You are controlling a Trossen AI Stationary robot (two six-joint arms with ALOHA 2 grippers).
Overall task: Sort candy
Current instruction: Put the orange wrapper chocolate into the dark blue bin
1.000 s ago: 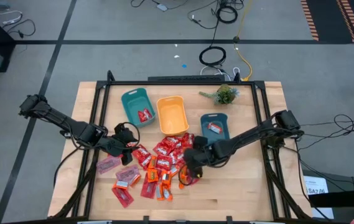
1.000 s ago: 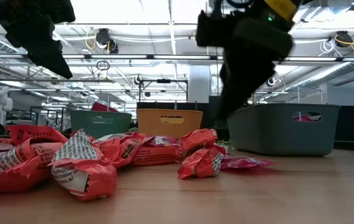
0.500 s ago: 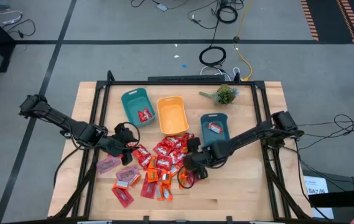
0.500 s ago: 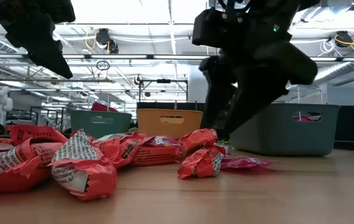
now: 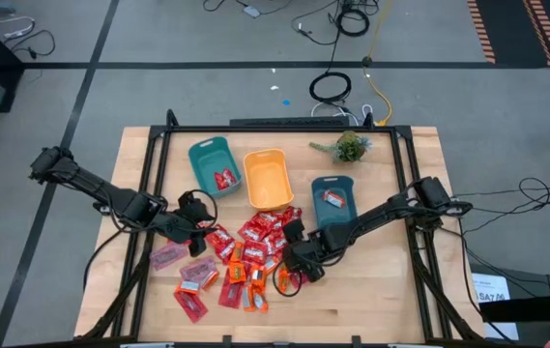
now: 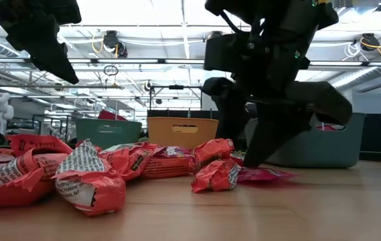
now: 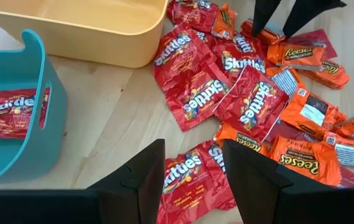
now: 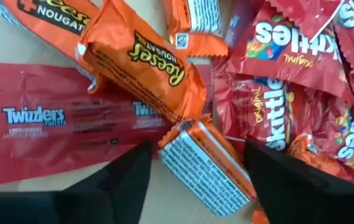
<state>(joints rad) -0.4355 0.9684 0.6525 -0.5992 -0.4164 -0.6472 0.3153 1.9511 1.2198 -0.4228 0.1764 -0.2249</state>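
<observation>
Sorting barely begun: one candy pack [image 5: 224,178] per teal bin [image 5: 211,164], pile [image 5: 246,253] remains (both pincers released, right gripper [image 5: 299,265] over Reese's [image 8: 140,65]).

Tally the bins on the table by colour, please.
Teal bins: 2, one left, one right
Orange bin: 1
Total: 3

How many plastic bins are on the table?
3, in a row beyond the candy pile: a teal bin on the left, an orange bin in the middle, and a smaller teal bin on the right. Nothing appears to hide a fourth.
</observation>
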